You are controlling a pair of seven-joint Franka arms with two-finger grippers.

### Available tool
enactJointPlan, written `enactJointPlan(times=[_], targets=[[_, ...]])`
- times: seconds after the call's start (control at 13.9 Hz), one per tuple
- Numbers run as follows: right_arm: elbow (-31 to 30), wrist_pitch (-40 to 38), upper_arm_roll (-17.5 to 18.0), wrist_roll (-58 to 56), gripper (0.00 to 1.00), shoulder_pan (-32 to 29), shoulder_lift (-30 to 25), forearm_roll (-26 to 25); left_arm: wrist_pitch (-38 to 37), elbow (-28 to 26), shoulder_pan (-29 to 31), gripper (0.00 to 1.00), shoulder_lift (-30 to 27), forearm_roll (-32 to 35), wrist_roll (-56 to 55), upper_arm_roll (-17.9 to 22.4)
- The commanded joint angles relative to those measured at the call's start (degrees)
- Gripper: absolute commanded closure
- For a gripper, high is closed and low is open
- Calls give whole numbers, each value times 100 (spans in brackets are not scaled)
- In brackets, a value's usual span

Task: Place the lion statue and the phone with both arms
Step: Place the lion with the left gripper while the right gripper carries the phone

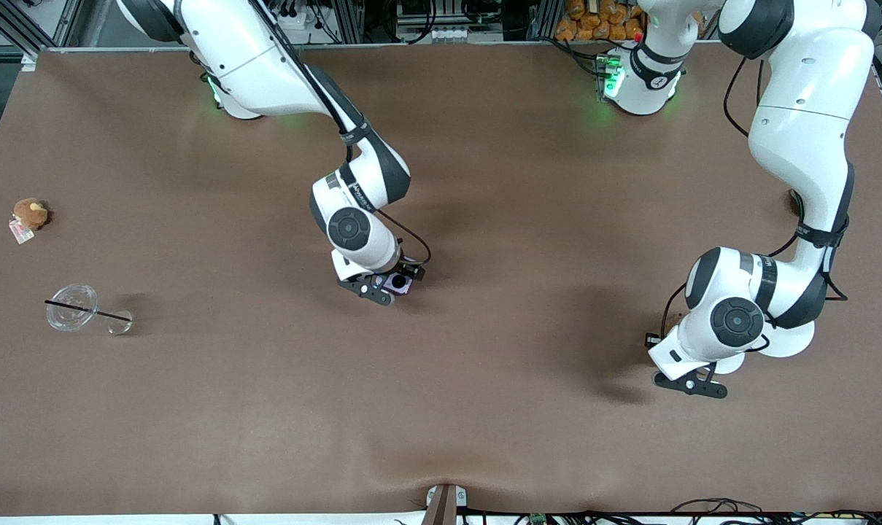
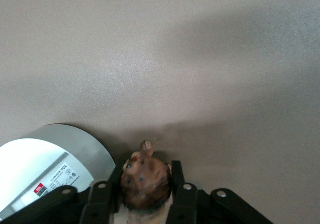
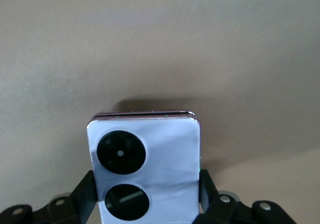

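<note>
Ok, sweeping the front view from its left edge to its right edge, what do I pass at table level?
Orange-brown plush → clear plastic cup with a black straw → right gripper shut on the phone → left gripper shut on the lion statue.

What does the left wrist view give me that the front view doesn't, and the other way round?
Only the left wrist view shows the lion statue clamped between the left gripper's fingers, over the table beside a white round object with a label.

Only the front view shows the right gripper holding the phone over mid-table, plus the orange-brown plush and the clear cup with a straw toward the right arm's end.

Both show the brown table and the left gripper; in the front view the wrist hides its load.
</note>
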Motion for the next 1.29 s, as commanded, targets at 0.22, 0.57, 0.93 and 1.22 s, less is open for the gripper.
enactJointPlan(times=[0.22, 0.57, 0.93, 1.22], targets=[[850, -1549, -130, -724, 100, -649, -116, -64, -254, 5, -97, 0, -246, 137, -66, -50], [858, -2191, -130, -2807, 100, -1975, -504, -29, -800, 40, -282, 0, -562, 137, -84, -156], [858, -2271, -174, -3933, 100, -2759, -539, -729, -1318, 58, -537, 0, -1010, 102, -75, -261], [841, -2201, -174, -4776, 100, -3409, -478, -1084, -1986, 137, -458, 0, -1721, -116, 22, -481]])
